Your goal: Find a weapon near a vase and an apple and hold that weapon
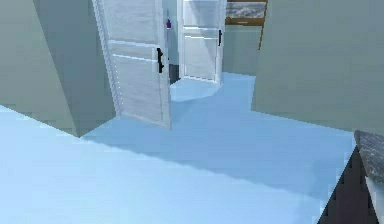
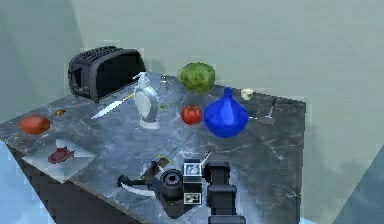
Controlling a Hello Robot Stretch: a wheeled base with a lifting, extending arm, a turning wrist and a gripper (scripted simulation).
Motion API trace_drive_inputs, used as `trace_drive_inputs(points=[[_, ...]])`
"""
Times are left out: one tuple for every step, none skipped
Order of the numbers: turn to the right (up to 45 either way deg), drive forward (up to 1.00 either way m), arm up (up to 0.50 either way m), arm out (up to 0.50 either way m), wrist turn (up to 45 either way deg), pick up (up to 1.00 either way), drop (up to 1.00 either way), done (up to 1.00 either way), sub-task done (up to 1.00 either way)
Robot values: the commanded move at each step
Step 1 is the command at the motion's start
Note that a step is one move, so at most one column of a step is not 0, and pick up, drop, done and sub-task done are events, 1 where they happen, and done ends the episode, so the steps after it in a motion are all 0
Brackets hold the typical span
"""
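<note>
gripper [image 2: 132, 183] shows against the dark stone counter [image 2: 270, 150] near its front edge, with small clutter lying at its fingers, so whether it holds anything cannot be told. the pale knife [image 2: 112, 106] lies farther back on the counter, between the toaster [image 2: 103, 70] and a clear bottle [image 2: 148, 100]. a red tomato [image 2: 191, 114] rests just beside the blue vase [image 2: 226, 117].

Blue vase [image 2: 226, 117]: round belly, narrow neck, upright on the dark marbled countertop [image 2: 270, 150]. Red fruit [image 2: 191, 114]: small, round, just beside the vase toward the arm side view's left. Knife [image 2: 112, 105]: pale, long, lying flat and slantwise, farther left.
</note>
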Motion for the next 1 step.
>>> trace_drive_inputs(points=[[0.0,0.0,0.0,0.0,0.0,1.0,0.0,0.0,0.0]])
